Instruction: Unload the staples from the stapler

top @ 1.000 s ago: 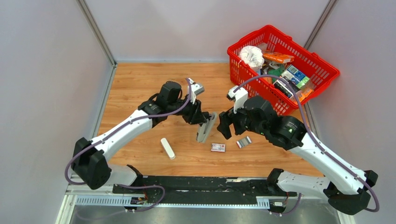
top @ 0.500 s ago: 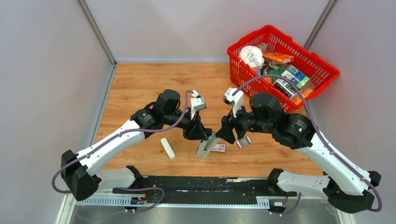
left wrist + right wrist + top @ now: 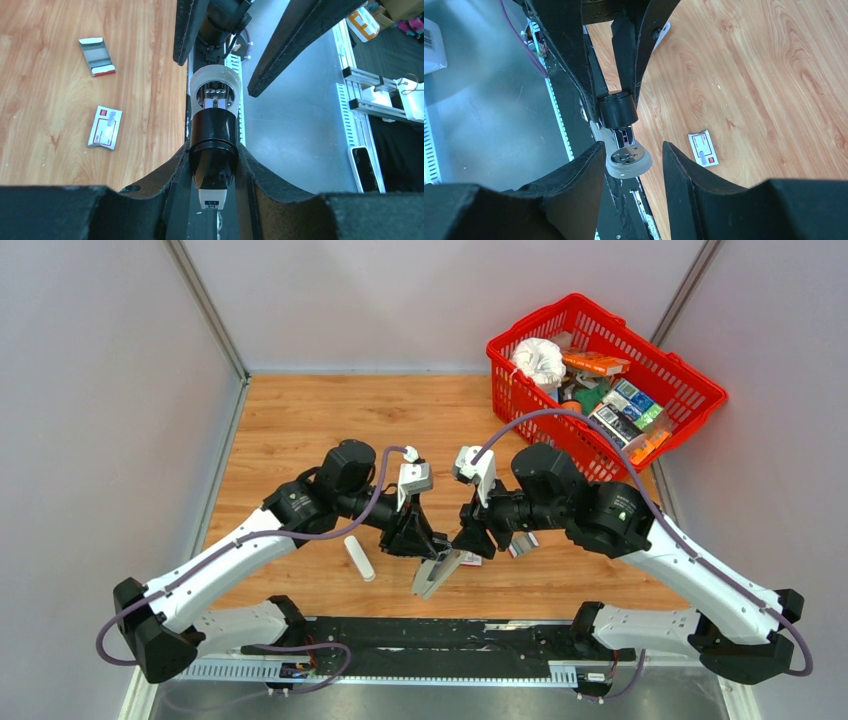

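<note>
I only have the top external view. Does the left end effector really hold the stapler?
Observer: Yes. The left wrist view shows the left end effector clamped on both sides of the black stapler with a pale grey rounded end.
Operator: And the right one?
Observer: The right wrist view shows the right end effector open, fingers either side of the grey end, not closed on it.
Operator: Staples out?
Observer: Cannot tell; only metal parts show at that end.
</note>
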`<action>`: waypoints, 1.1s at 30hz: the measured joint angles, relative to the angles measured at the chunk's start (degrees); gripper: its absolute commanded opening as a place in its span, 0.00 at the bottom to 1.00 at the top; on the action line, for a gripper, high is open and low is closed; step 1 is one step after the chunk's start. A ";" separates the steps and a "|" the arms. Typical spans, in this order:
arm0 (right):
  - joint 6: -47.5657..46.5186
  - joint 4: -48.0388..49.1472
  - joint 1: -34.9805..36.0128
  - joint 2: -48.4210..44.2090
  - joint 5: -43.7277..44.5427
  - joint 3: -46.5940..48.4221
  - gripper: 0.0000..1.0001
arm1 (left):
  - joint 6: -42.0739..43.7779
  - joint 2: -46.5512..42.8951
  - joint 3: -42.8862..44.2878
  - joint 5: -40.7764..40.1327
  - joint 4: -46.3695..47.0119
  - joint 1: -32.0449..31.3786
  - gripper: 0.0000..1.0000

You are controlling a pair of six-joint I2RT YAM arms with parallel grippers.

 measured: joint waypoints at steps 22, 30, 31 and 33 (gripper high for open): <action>-0.11 5.31 1.01 -0.83 -8.74 -5.46 0.39 | 0.15 -3.45 -0.04 2.23 -0.07 -0.79 0.00; 2.08 9.81 1.25 -4.28 -11.56 -10.86 0.05 | -0.42 -4.48 -0.26 2.25 0.48 -1.09 0.00; 2.32 9.90 1.27 -5.07 -11.80 -11.67 0.00 | -0.59 -4.87 -0.39 2.27 0.55 -1.11 0.00; 2.75 10.58 1.27 -6.43 -12.17 -13.03 0.00 | -0.90 -5.53 -0.55 2.27 0.83 -1.16 0.00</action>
